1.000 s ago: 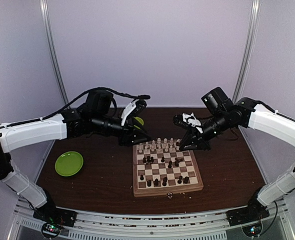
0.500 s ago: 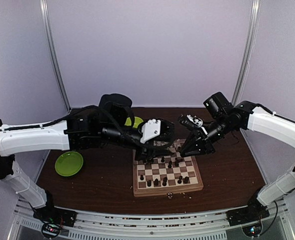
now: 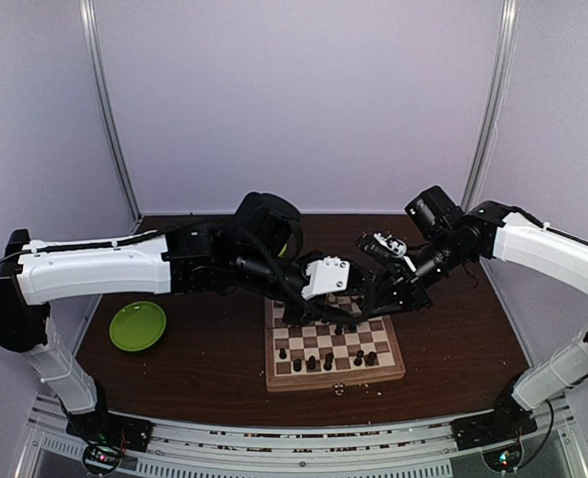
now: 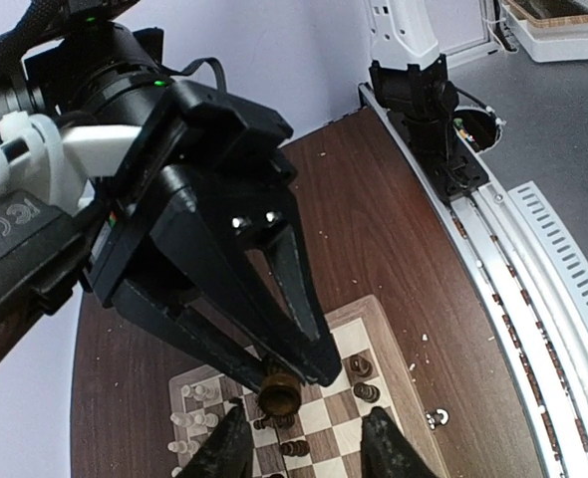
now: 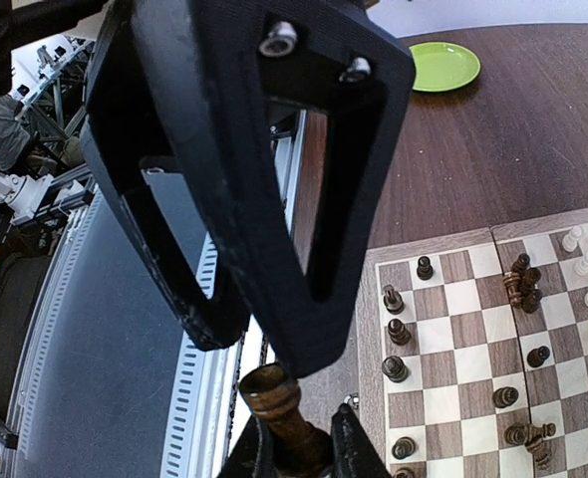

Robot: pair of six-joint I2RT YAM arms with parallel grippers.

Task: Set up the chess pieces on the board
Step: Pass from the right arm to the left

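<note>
Left arm [image 3: 95, 269] now over board [image 3: 334, 380]; far rows hidden; dark piece [image 5: 271, 390] part-hidden

Chess pieces [image 3: 327, 360] scattered over wooden board [image 3: 334, 380]

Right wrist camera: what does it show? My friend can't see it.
The right gripper holds a dark chess piece, and the left gripper, big, black and open, hovers right over it. Beyond are the board with scattered pieces and a green plate.

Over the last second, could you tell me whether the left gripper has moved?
Yes. The left gripper has swung right, from beside the far-left corner of the board to over its far edge, close to the right gripper.
</note>
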